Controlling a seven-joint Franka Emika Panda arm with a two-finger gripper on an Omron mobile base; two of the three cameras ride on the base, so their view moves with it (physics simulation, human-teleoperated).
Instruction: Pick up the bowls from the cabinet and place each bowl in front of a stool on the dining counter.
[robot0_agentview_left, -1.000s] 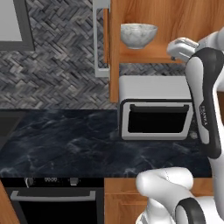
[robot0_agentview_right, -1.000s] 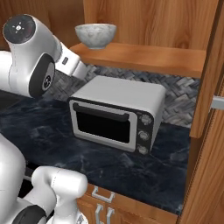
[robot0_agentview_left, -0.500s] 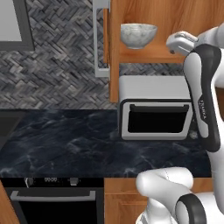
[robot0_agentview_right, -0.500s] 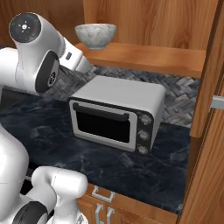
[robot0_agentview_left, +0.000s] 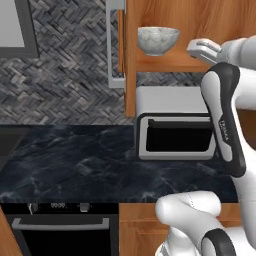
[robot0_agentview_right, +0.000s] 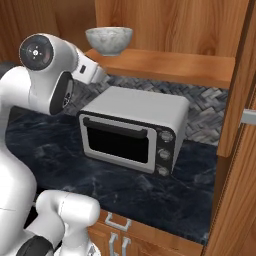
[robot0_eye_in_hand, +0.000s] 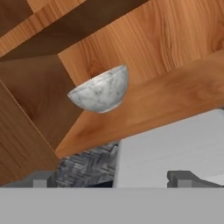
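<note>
On the cabinet (robot0_agentview_left: 165, 62) shelf, toward its left end by the upright side panel: grey-white marbled bowl (robot0_agentview_left: 158, 40), upright, standing alone. Just right of it, level with the shelf edge and apart from the bowl: gripper (robot0_agentview_left: 200, 48), jaws spread wide, holding nothing. Beneath the shelf, on the black marbled counter (robot0_agentview_left: 75, 162): white toaster oven (robot0_agentview_right: 132, 127), dark glass door shut, three knobs at its right side.
</note>
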